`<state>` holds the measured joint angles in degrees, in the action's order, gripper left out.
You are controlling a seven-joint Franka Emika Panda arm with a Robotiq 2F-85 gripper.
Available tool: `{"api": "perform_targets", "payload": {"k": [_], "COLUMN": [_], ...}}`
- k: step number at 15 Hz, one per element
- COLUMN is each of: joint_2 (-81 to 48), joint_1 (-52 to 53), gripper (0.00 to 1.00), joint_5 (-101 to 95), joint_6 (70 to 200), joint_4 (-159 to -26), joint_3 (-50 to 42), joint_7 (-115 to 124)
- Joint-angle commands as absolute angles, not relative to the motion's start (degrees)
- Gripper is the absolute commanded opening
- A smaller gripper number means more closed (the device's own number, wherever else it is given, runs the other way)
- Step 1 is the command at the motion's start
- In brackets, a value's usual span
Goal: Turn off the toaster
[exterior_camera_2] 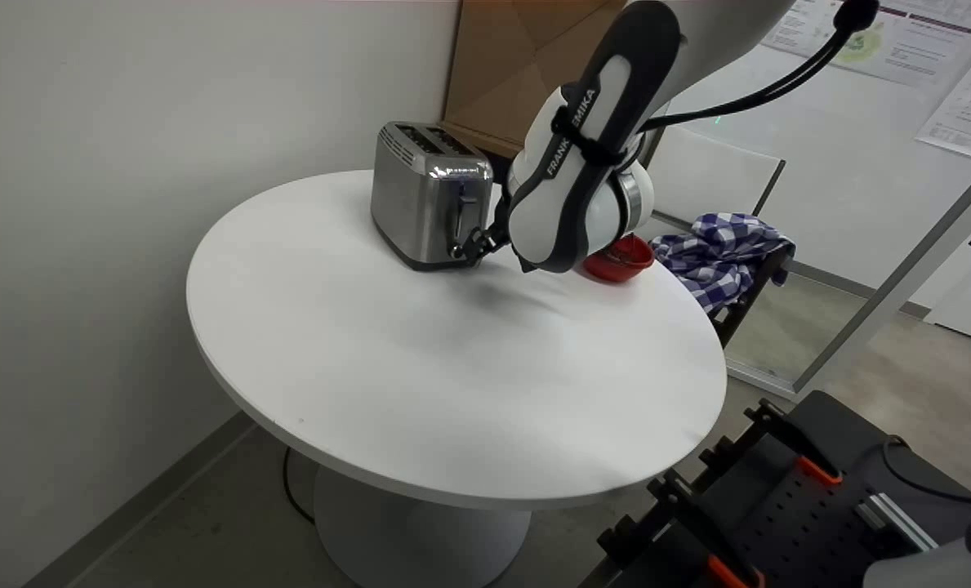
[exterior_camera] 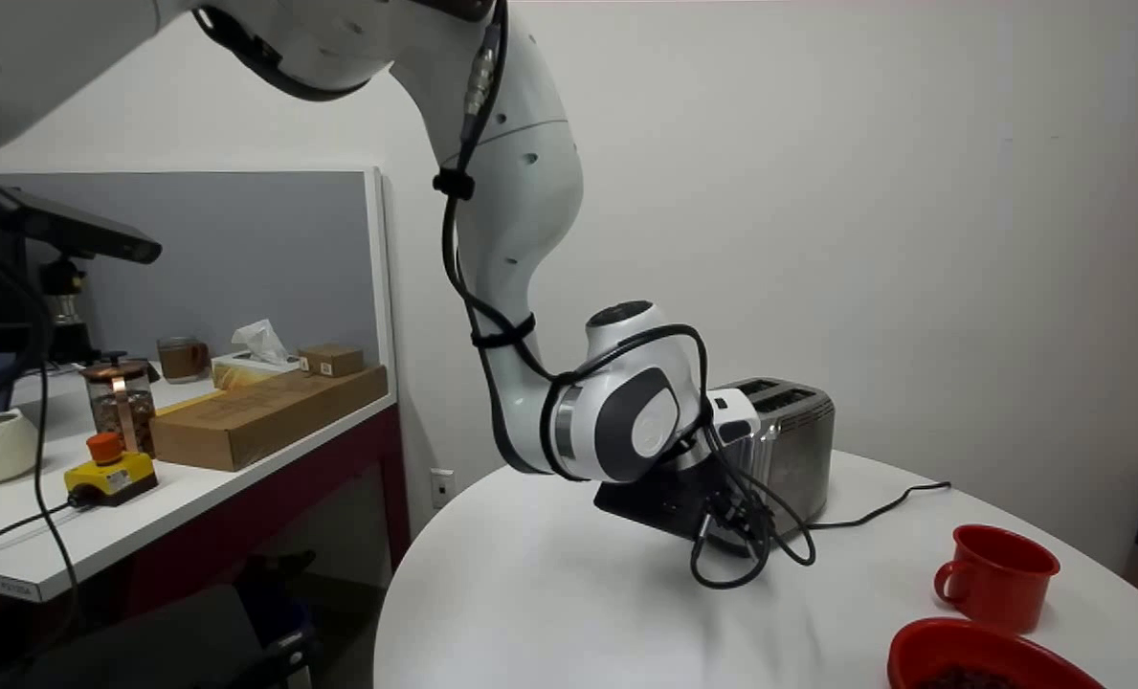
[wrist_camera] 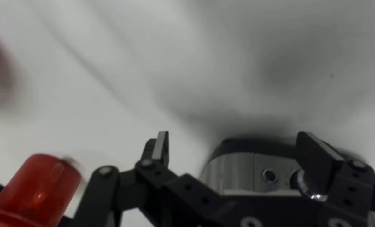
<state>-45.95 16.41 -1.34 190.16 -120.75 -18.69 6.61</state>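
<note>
my gripper (wrist_camera: 234, 145) spread wide, nothing in its hold, low at the end of the toaster (exterior_camera_2: 402, 194) that bears lever (exterior_camera_2: 465, 209) and knob (wrist_camera: 310, 194). toaster upright on the round white table (exterior_camera_2: 420, 384), black cord (exterior_camera: 854, 523) running out from it. wrist view: one fingertip (wrist_camera: 313, 157) partly covers the knob; touching or not, i cannot tell. red mug (exterior_camera: 1004, 584) and red bowl (exterior_camera: 918, 646) near each other, apart from the toaster.

A round white table (exterior_camera_2: 420, 392). Near its far edge, in both exterior views, the toaster (exterior_camera_2: 428, 196) stands upright; its black cord (exterior_camera: 882, 508) lies towards the edge. Also near the edge, a red mug (exterior_camera: 1004, 579) sits just beside a red bowl (exterior_camera: 966, 639).
</note>
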Motion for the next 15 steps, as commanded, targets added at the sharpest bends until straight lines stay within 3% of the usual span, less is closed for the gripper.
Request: {"api": "perform_targets", "payload": {"k": [1,8,15], "joint_2": [-36.8,-19.8,-2.3], "joint_1": [8.2,-4.4,-2.8], "gripper": [1.00,1.00,1.00], "joint_5": [-2.9,1.6,2.7], "joint_6": [177.6,151.1,141.0], "joint_4": [-125.1,-131.9,-140.0], "joint_3": [-9.8,4.9,4.1], "joint_7": [1.5,-8.4,-9.2]}}
